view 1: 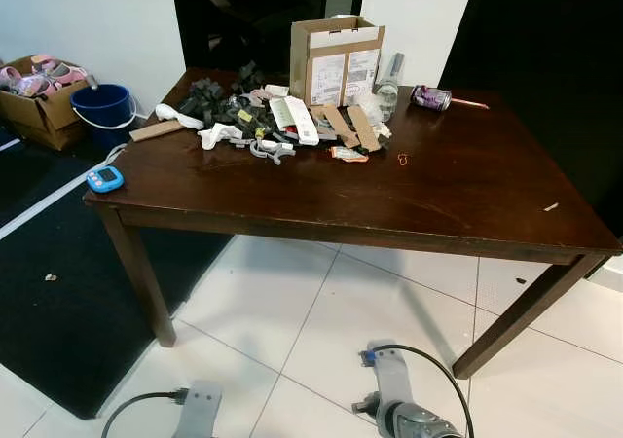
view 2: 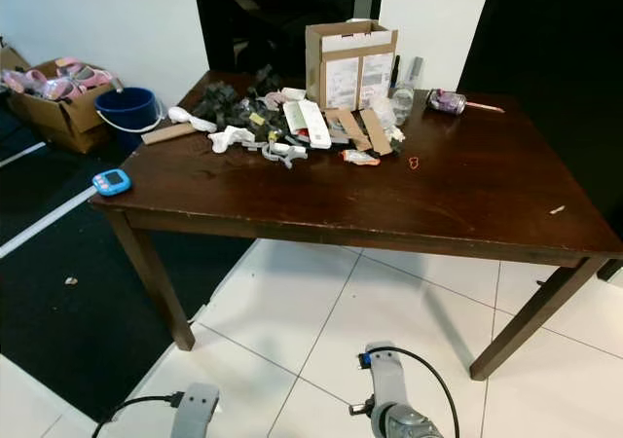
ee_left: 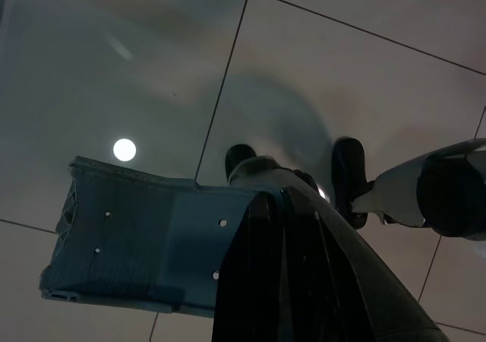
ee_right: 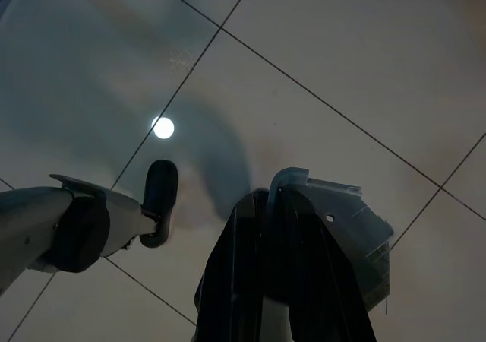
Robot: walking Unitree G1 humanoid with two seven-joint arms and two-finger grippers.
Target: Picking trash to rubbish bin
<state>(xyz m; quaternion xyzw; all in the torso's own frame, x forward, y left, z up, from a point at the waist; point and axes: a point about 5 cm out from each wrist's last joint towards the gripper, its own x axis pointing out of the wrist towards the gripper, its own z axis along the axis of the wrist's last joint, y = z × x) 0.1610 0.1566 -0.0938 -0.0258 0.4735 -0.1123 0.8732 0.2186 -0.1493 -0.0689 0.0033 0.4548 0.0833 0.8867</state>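
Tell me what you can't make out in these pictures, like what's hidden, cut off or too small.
- Brown cardboard box on the dark wooden table: its inside is hidden by its own walls in both eye views.
- Grey and white trash pile: pieces overlap and are too small to name singly.
- Blue plastic bucket: the bottom of its inside is hidden by its near wall.
- Both arms hang low, cut off by the eye views' bottom edge; the wrist views are dim but still show the grippers.

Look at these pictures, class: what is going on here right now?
The robot stands facing a dark wooden table with both arms hanging idle near the tiled floor, so no trash is being handled yet. A pile of trash lies by an open cardboard box, with a crushed can near the far edge. A blue gadget sits at the table's near left corner, and a blue bucket stands on the floor beyond.
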